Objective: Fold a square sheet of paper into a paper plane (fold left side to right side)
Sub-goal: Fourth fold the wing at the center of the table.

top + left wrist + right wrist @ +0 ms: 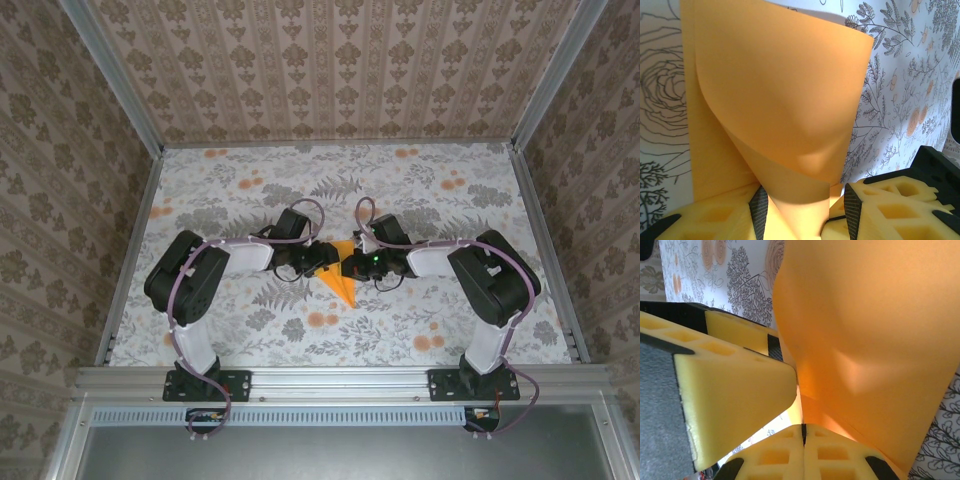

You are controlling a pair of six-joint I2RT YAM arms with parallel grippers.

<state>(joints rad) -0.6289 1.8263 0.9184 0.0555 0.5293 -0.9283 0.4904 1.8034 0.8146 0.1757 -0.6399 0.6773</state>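
Yellow foam fingers [715,217] of the left gripper [802,212] sit at the near edge of the left wrist view, with the jaws standing part-way apart. The orange sheet of paper [780,90] drops between them in a loose curl, narrowing toward 6 o'clock and touching the dark inner face of the finger at 9 o'clock. Cannot tell whether these jaws actually press the curl. Above them the sheet rises bowed, not flat, with a soft bulge and no sharp crease. In the right wrist view the right gripper [803,432] has its two fingers pressed together at 6 o'clock, the seam closed. The sheet's lower part runs down into that seam, so it is clamped on the paper, which swells away toward 1 o'clock. In the top view both grippers meet nose to nose at the middle of the floral-print surface [430,190], the left arm reaching in from 9 o'clock and the right from 3 o'clock. The sheet shows between and just under them as an orange wedge, its tip pointing to 6 o'clock.
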